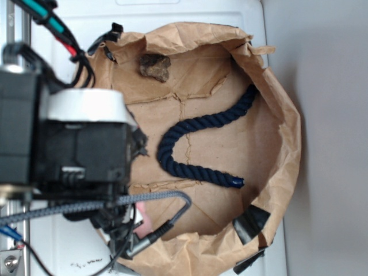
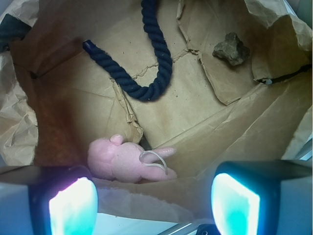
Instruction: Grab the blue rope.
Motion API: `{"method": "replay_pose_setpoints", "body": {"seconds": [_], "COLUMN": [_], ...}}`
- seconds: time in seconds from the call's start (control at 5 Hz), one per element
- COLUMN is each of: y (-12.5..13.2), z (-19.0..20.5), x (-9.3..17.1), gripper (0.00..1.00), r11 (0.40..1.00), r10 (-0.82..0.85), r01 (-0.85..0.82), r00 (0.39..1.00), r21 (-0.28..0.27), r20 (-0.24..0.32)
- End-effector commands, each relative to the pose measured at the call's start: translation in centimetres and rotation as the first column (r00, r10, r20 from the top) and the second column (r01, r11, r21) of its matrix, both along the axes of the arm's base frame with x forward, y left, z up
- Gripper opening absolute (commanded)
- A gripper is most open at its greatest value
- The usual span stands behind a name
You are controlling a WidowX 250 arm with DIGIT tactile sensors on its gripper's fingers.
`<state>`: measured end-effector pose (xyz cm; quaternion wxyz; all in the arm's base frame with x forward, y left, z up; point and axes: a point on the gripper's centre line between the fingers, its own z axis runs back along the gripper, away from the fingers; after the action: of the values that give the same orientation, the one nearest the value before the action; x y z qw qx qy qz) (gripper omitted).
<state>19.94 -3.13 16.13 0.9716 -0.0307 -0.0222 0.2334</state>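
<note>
A crumpled brown paper bag (image 1: 276,103) lines the white table; the blue rope (image 2: 156,73) curves at twelve o'clock from the gripper (image 2: 154,196), whose jaws stand apart and empty; clear the pink toy (image 2: 122,159), then straddle the bend crosswise.

The robot arm (image 1: 69,144) fills the left side of the exterior view, a black body with a white rounded housing on top, seen from above. Black, red and teal wires run along its upper part, and a grey braided cable (image 1: 98,204) loops out from its lower side to a plug. The claw itself is hidden under the arm in that view. In the wrist view the claw (image 2: 154,198) points downward with its jaws spread wide apart, nothing between them. Its two pads (image 2: 73,208) sit at the bottom corners and glow pale cyan.
</note>
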Motion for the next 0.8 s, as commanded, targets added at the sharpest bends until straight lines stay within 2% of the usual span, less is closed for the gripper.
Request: {"method": "replay_pose_setpoints", "body": {"seconds": [0.0, 0.2, 0.4, 0.6], "y": [2.4, 3.2, 3.7, 3.7], "z": [-1.7, -2.7, -4.6, -4.6], "x": [6.3, 9.4, 11.8, 11.8], "gripper": [1.00, 1.00, 1.00, 1.00], "r11": [0.994, 0.991, 0.993, 0.993], "r10": [0.105, 0.130, 0.118, 0.118], "r01": [-0.106, -0.131, -0.118, -0.118], "r00": [0.994, 0.991, 0.979, 0.979], "r21": [0.021, 0.010, -0.009, -0.009], "r20": [0.038, 0.036, 0.166, 0.166]}}
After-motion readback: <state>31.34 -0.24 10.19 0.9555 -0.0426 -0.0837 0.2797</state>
